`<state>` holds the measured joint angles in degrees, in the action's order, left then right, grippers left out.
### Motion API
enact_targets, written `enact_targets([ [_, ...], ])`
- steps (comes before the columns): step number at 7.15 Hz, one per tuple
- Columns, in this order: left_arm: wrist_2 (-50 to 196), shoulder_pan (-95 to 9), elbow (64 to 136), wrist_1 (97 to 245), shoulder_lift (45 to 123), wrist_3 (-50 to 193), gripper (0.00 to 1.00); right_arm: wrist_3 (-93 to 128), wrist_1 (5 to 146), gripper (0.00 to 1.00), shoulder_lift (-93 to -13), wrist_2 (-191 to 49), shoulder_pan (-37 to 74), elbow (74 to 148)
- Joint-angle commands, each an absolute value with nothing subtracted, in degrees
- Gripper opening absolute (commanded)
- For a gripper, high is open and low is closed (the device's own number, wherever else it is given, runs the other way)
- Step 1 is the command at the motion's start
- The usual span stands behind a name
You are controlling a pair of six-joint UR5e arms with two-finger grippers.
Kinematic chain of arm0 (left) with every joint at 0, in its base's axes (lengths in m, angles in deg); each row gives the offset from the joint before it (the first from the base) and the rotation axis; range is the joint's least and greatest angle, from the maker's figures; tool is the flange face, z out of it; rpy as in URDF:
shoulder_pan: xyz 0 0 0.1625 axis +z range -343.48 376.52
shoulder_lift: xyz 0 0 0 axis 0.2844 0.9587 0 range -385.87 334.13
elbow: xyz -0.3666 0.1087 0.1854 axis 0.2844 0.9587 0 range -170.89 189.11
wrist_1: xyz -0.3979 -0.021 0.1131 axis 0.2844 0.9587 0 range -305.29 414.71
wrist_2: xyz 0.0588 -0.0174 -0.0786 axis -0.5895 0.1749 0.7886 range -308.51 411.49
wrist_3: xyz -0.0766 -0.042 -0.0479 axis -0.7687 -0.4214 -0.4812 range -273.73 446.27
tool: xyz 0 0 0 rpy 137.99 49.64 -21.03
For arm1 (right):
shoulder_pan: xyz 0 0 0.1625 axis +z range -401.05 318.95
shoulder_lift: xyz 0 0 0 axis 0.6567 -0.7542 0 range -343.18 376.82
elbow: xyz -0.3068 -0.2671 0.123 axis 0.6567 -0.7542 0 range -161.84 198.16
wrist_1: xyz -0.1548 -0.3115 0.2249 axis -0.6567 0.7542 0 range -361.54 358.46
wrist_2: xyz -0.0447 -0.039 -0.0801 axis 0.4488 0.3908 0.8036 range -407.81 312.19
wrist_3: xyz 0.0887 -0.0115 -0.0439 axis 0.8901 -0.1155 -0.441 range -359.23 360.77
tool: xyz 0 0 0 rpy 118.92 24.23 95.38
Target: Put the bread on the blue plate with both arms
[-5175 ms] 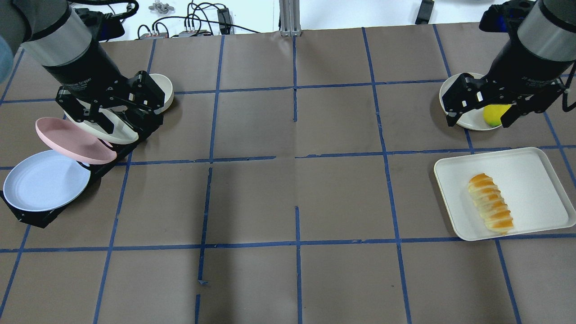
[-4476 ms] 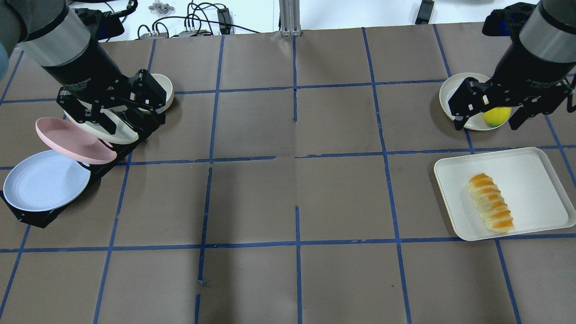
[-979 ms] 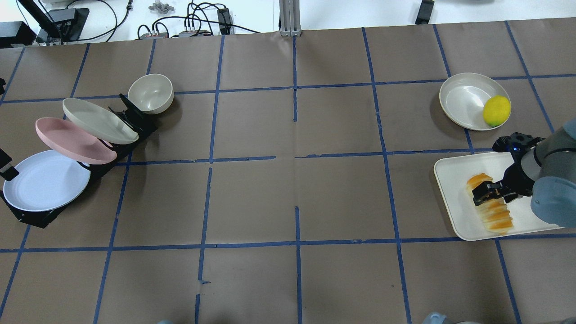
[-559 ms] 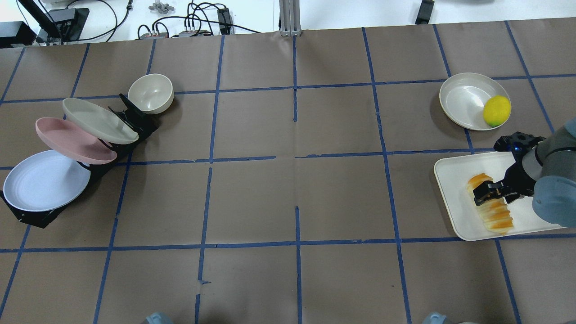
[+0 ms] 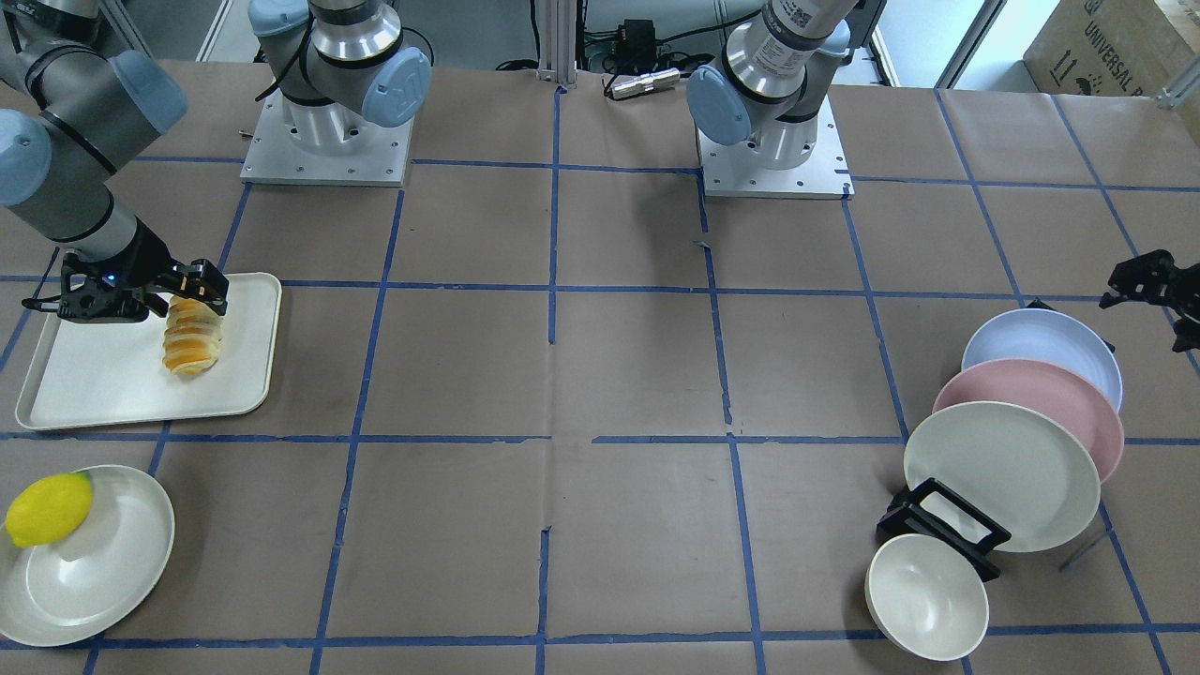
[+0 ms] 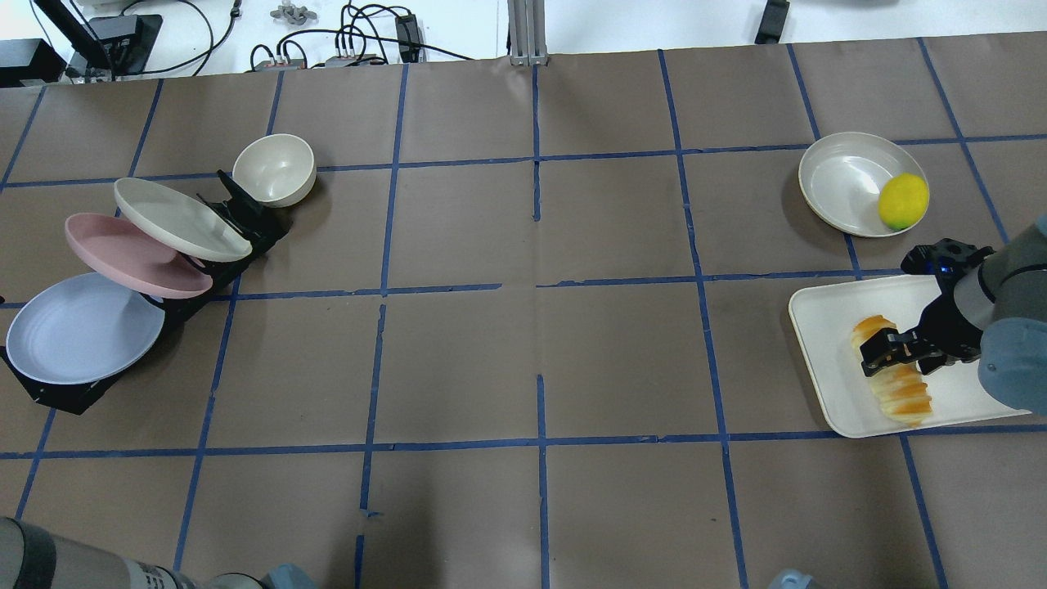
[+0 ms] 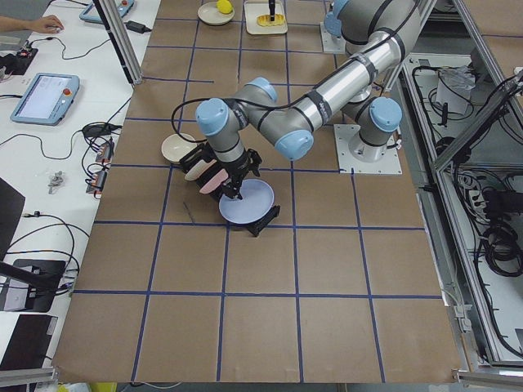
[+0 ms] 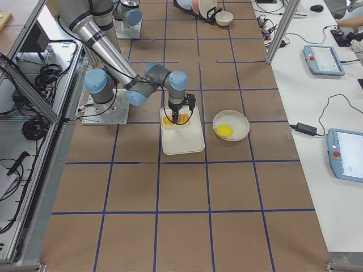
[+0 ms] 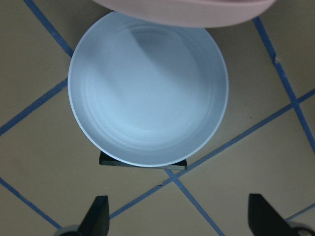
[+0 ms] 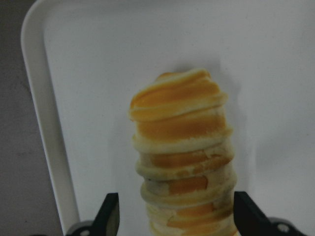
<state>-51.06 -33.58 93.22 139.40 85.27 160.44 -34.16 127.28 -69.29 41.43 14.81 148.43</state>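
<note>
The bread (image 6: pixel 902 391) lies crosswise on a white tray (image 6: pixel 826 360) at the table's (image 6: pixel 540 327) right end, well apart from the blue plate (image 6: pixel 82 327). The right gripper (image 6: pixel 893 353) is low over the loaf's middle. Its jaws are spread, one finger on each side of the striped crust, and they are not closed on it. The plate sits in the end slot of a black rack (image 6: pixel 57 393) at the far left, its rim partly under a pink plate (image 6: pixel 131 254). A cream plate (image 6: pixel 176 217) and a bowl (image 6: pixel 274 168) sit beyond that. The left gripper (image 9: pixel 179 221) hangs above the blue plate with its fingers wide apart and nothing between them. A lemon (image 6: pixel 903 200) rests in a cream dish (image 6: pixel 842 180) beside the tray.
</note>
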Motion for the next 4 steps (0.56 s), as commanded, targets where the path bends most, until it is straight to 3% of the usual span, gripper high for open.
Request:
enact_targets([
  [1, -50.90, -34.27, 84.04, 139.35, 95.98, 160.98, 1.00, -34.56, 128.01, 0.83, -68.79, 41.40, 14.76, 147.98],
  [4, -50.99, -37.00, 79.08, 139.87, 103.31, 160.71, 1.00, -34.57, 131.62, 0.81, -65.71, 41.31, 14.32, 148.06],
])
